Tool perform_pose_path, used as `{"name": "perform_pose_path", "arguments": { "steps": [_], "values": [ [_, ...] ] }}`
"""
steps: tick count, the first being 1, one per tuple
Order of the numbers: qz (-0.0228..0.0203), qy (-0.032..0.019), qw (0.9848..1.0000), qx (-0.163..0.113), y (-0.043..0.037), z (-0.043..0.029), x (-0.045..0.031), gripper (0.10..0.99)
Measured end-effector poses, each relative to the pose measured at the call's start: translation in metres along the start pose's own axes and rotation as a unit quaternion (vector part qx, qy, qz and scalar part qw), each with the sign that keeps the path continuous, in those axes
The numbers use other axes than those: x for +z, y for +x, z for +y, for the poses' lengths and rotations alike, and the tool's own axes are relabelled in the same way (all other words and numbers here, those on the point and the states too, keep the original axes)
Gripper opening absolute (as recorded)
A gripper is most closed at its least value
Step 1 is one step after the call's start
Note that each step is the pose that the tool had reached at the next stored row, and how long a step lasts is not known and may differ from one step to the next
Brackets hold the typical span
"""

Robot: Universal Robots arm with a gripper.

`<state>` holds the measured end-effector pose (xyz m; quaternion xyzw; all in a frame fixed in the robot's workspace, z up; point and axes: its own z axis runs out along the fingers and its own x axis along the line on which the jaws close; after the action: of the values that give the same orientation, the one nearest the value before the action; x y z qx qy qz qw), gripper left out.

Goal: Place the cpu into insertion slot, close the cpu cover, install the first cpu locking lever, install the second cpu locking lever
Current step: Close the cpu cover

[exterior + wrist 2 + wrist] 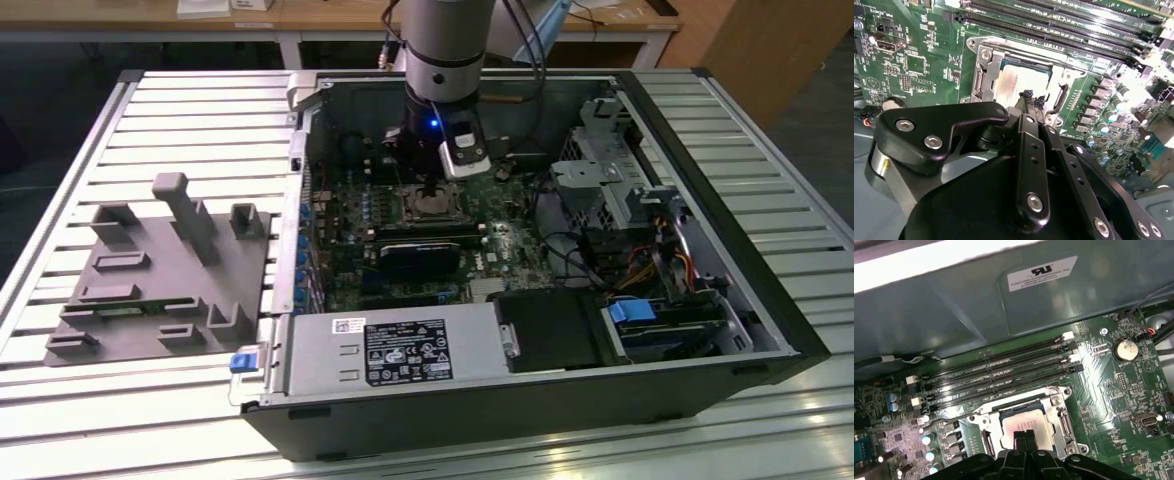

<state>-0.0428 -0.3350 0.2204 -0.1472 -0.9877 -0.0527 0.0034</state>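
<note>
Slatted metal table (pixel 80 120) carries everything. On the exterior view's left stands a grey fixture (pixel 160 270). In the middle is an open case (pixel 534 425) with its power supply (pixel 387 350) along the lower edge, and toward the right sits a drive cage (pixel 601 170). From the top centre the arm (pixel 443 40) reaches into the case, with the gripper (pixel 430 192) over the slot (pixel 437 205) in the upper middle of the board.

In the first wrist view the cpu (pixel 1026 425) sits in the slot beside the memory slots (pixel 999 372), and the cover (pixel 1056 415) appears to lie flat around it. The fingertips (pixel 1021 440) are pressed together, holding nothing, at the chip's edge nearest the gripper; I cannot tell whether they touch it. In the second wrist view a wire lever (pixel 1054 64) runs along the cover's far side, and I cannot tell if it is latched.

My read is that seating is done and the work is at the cover. To do this well, keep the fingers together and push straight down with light force. Bear on the frame rather than the chip's top, hold the cover square so no edge rides up, and stay clear of the memory slots.
</note>
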Motion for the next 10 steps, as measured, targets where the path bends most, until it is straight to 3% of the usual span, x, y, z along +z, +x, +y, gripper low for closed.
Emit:
{"name": "perform_pose_path", "arguments": {
  "steps": [10],
  "values": [
    [0.0003,0.0000,1.0000,-0.003,-0.0072,-0.0016,0.0004,0.106]
  ]
}}
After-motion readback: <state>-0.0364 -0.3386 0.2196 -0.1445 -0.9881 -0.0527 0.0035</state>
